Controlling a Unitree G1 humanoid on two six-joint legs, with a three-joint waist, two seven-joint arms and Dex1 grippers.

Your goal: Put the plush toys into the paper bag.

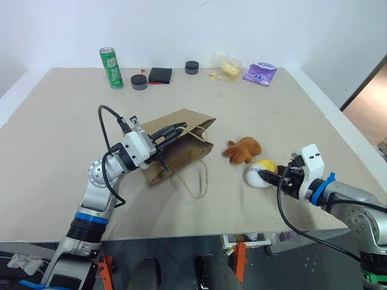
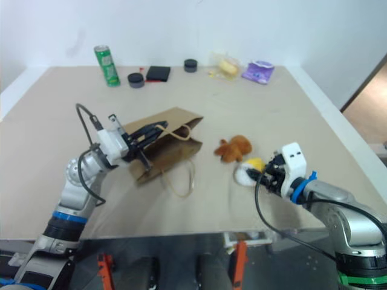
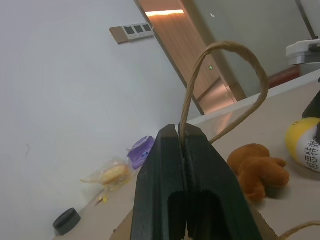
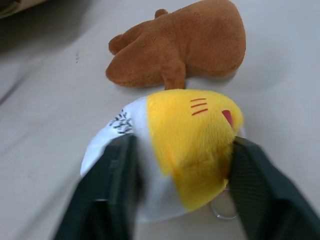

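The right claw [image 4: 175, 190] is clasping the white toy [image 1: 261, 173], with the bag [image 1: 181, 145] lying to its left, where the left claw [image 3: 184, 165] is pinching a handle [image 3: 225, 75].

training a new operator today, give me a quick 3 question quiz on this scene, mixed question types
1. True or false: the left gripper is shut on the paper bag's cord handle.
2. Which toy sits between the right gripper's fingers? A) the orange-brown plush animal B) the white and yellow plush egg C) the purple packet
3. Fill in: the paper bag lies on its ____ on the table, and neither toy is in it yet.

Key: 1 true; 2 B; 3 side
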